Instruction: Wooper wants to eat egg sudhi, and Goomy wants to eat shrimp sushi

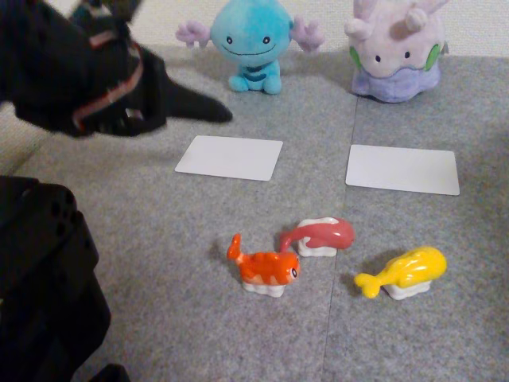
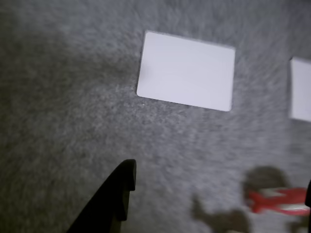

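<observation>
Nearest in the fixed view, three glossy toy sushi pieces sit on the grey carpet-like mat covering the bench. The shrimp sushi is orange-red with pale stripes and a forked tail. Just behind it is a smooth pink-red piece. To the right lies the yellow egg sushi, with a thin tail and a white rice base. All three look hard and slick, small enough to need a careful pinch.

Further back lie two flat white cards, one on the left and one on the right, both bare. Behind them sit the soft plush toys: blue Wooper behind the left card, lilac Goomy behind the right.

The black claw hangs at upper left, above the mat near the left card and well apart from the sushi. It carries nothing, and its jaws are parted. In the wrist view one dark finger shows over the blurred mat.

Judging by this, no piece is served yet; the approach is under way. The next move calls for descending over one sushi piece and closing across its narrow body.
</observation>
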